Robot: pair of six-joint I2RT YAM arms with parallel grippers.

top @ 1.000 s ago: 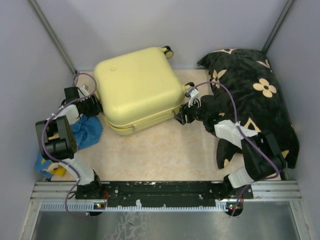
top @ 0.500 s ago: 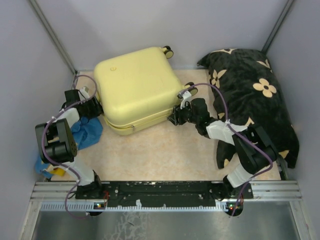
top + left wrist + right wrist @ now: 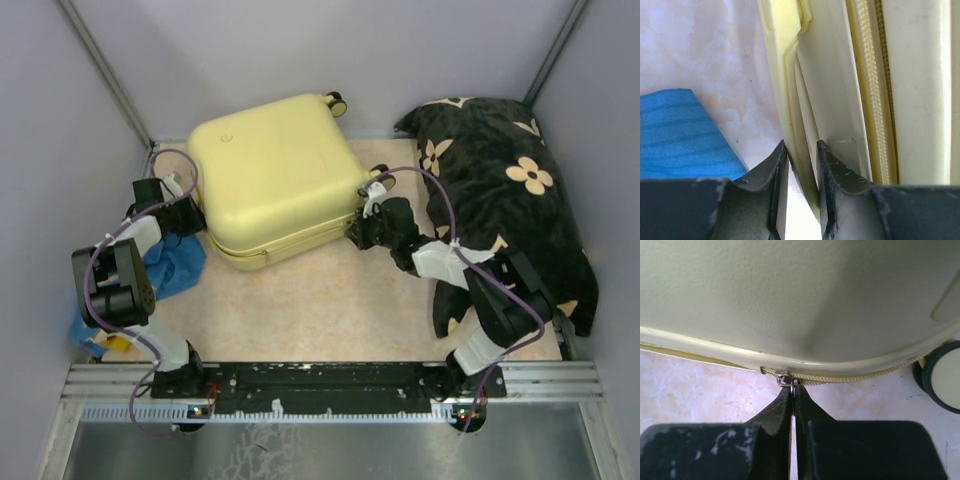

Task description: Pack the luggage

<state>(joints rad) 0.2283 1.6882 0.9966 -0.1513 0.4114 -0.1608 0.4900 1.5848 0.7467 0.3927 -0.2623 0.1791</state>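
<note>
luggage [image 3: 275, 175]: pale yellow, closed, flat on table [image 3: 330, 300]
left gripper [image 3: 800, 152]: pinching a ridge on luggage's left side
right gripper [image 3: 793, 390]: fingers together, nipping zipper pull [image 3: 784, 380]

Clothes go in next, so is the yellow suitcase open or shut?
Shut: the luggage lies flat, shells together, no lining showing. The right gripper pinches its zipper pull.

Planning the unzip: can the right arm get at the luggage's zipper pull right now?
Likely yes: the right hand sits at the luggage seam, shut on the small metal zipper pull, with nothing between.
</note>
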